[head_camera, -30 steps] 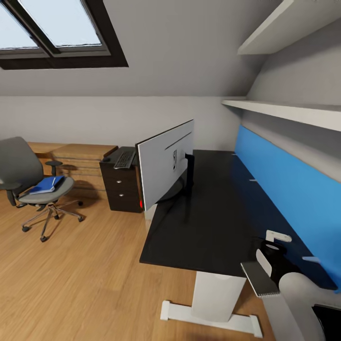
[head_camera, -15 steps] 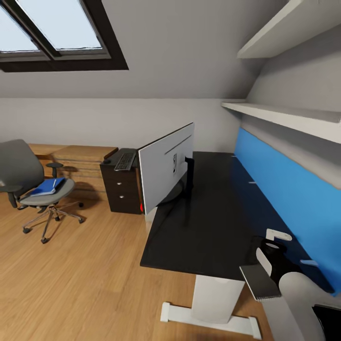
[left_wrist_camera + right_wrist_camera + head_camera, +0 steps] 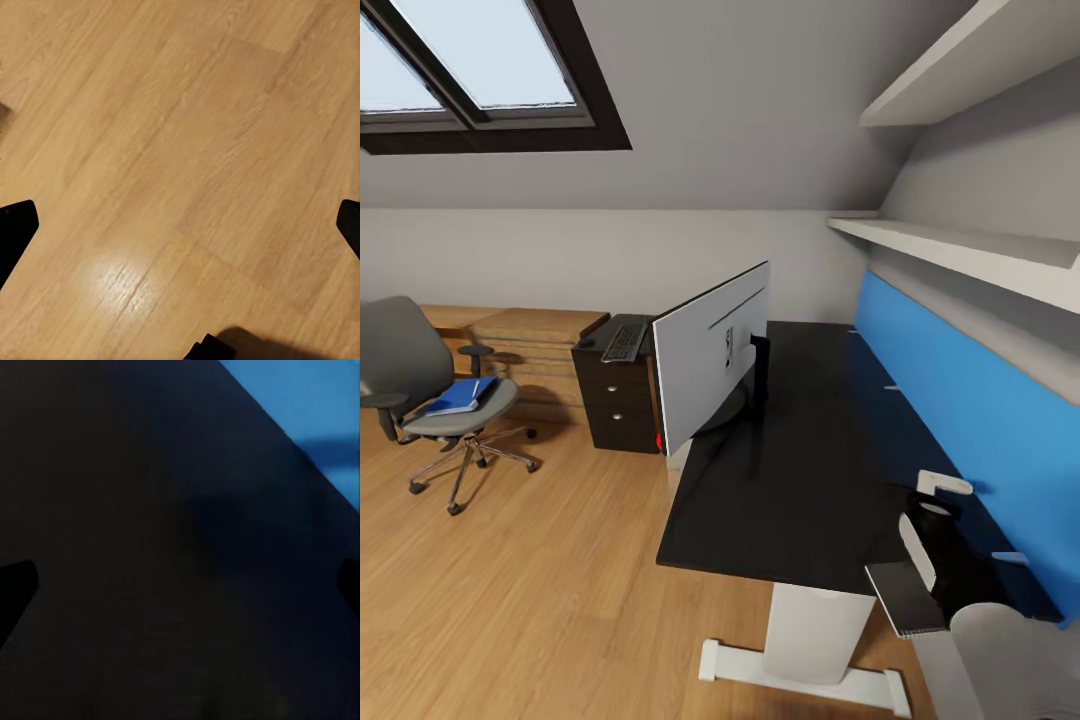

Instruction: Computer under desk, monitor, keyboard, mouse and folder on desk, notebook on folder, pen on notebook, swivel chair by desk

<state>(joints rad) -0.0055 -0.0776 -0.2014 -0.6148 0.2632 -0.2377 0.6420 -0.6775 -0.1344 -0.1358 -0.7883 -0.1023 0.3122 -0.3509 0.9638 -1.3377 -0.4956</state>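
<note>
So the bedroom is this attic space, skylight (image 3: pixel 470 70) in the upper left of the head view, light wood floor (image 3: pixel 530 590) across the lower left. The big black-topped desk (image 3: pixel 810 450) runs up the middle-right with its blue back panel (image 3: pixel 960 410) along the right side and a white pedestal leg (image 3: pixel 815 630) near the bottom centre. The monitor (image 3: pixel 710 350) stands on the desk's far left part, silver back facing us, centre of frame. Over at the left edge sits the swivel chair (image 3: pixel 420 385), well apart from the desk, with the blue folder (image 3: pixel 458 396) lying on its seat. Between chair and monitor there's the black drawer unit (image 3: pixel 618 395), and the keyboard (image 3: pixel 625 339) rests on top of it. Right gripper (image 3: pixel 930 520) is down in the lower right over the desk's near end, close to the blue panel, far across the room from the folder and chair. In the right wrist view its dark fingertips (image 3: pixel 16 585) sit at opposite edges, so spread wide, nothing between them, just desk top below. Left wrist view is the same deal: fingertips (image 3: pixel 16 229) wide apart over bare floor (image 3: pixel 180 150).
</note>
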